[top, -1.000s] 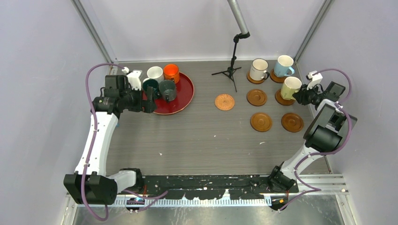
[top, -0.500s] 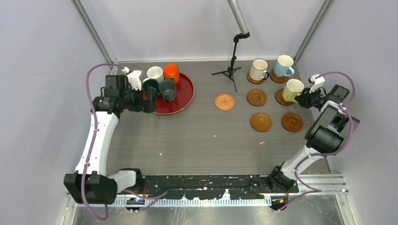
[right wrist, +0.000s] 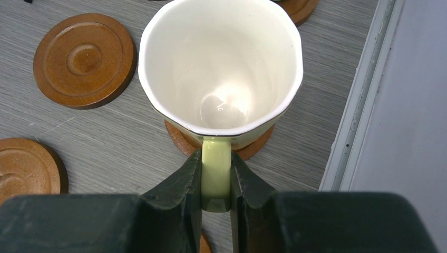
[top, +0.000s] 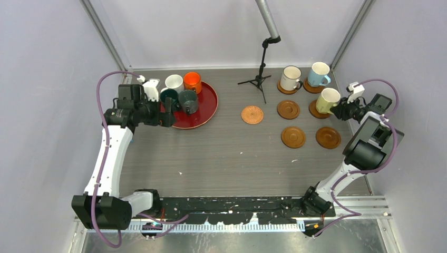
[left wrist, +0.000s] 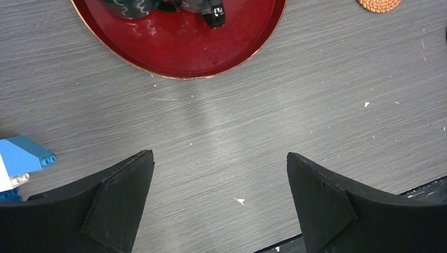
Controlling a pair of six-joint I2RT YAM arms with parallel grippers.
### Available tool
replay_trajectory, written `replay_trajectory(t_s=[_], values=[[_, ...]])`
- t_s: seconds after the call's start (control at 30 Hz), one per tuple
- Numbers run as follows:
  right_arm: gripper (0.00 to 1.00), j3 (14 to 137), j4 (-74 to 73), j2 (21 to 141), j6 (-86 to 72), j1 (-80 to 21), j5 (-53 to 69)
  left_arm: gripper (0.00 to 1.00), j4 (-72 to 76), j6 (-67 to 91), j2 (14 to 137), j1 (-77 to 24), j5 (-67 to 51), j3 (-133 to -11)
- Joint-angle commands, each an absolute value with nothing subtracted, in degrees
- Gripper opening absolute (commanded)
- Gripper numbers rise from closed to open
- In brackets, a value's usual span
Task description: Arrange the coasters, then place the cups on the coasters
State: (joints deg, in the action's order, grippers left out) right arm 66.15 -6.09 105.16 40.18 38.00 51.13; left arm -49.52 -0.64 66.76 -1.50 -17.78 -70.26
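My right gripper (right wrist: 216, 164) (top: 341, 108) is shut on the handle of the pale yellow cup (right wrist: 221, 68) (top: 327, 98). The cup stands upright over a wooden coaster (right wrist: 254, 146) at the right edge; I cannot tell whether it touches it. The cream cup (top: 290, 78) and light blue cup (top: 319, 74) sit on coasters behind. Three wooden coasters (top: 288, 109) (top: 293, 137) (top: 328, 137) and the woven coaster (top: 252, 114) lie bare. White (top: 174, 82), orange (top: 192, 81), dark teal (top: 168, 96) and grey-green (top: 188, 101) cups stand on the red tray (top: 203, 108). My left gripper (top: 169, 112) (left wrist: 220, 158) hangs open at the tray's left edge.
A black tripod stand (top: 259, 79) stands at the back centre under a metal pole. A metal rail (right wrist: 358, 105) and the side wall are close to the right of the yellow cup. A blue brick (left wrist: 23, 158) lies left of my left gripper.
The right wrist has shifted slightly right toward the wall, still holding the yellow cup over its coaster. The left arm has not moved.
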Motion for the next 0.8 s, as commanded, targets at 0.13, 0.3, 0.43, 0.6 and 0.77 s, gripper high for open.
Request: replay_trajectory(t_s=[0.13,0.3,0.43,0.6,0.77], values=[[0.28,68.2,-5.7,106.4,39.3,37.0,51.2,1.0,-47.3,-1.1,66.8,-1.7,-17.3,-70.8],[0.39,68.4,-6.4,106.4,39.6,36.8,50.7,1.0,-47.4,-1.1,66.7,-1.7,-17.3,-70.8],[0.51,68.6,-8.4,105.7,41.0,36.8,50.4,1.0,-47.2,-1.1,66.6,-1.8,-17.3,-70.7],[0.65,69.0,-13.8,103.1,43.8,37.3,48.8,1.0,-47.4,-1.1,66.4,-1.7,-17.5,-70.8],[0.72,73.6,-26.7,100.6,48.8,40.3,47.6,1.0,-48.1,-1.7,66.3,-1.7,-17.9,-71.1]])
